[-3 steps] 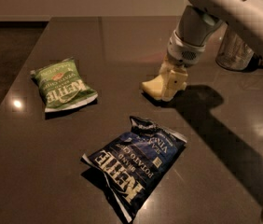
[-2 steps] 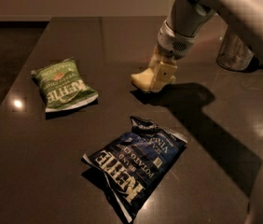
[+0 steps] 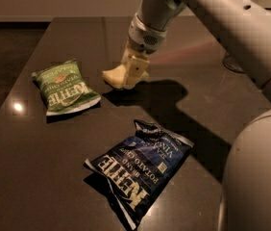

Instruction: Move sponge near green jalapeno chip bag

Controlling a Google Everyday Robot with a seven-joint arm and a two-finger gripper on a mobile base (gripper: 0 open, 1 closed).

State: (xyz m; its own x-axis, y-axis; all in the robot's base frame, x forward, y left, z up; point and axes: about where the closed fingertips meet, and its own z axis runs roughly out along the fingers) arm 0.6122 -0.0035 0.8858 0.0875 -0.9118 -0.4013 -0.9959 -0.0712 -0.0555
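Observation:
The pale yellow sponge (image 3: 115, 76) is held a little above the table surface near the middle of the dark table (image 3: 39, 167). My gripper (image 3: 131, 76) comes down from the upper right and is shut on the sponge, its pale fingers (image 3: 136, 70) covering the sponge's right part. The green jalapeno chip bag (image 3: 63, 87) lies flat to the left, a short gap from the sponge.
A larger dark blue Kettle chip bag (image 3: 141, 165) lies in front, toward the table's near edge. My arm (image 3: 222, 28) crosses the upper right. A metal can base (image 3: 231, 62) shows behind the arm at the right.
My gripper has carried the sponge to the left, closer to the green chip bag. Both bags have stayed in place.

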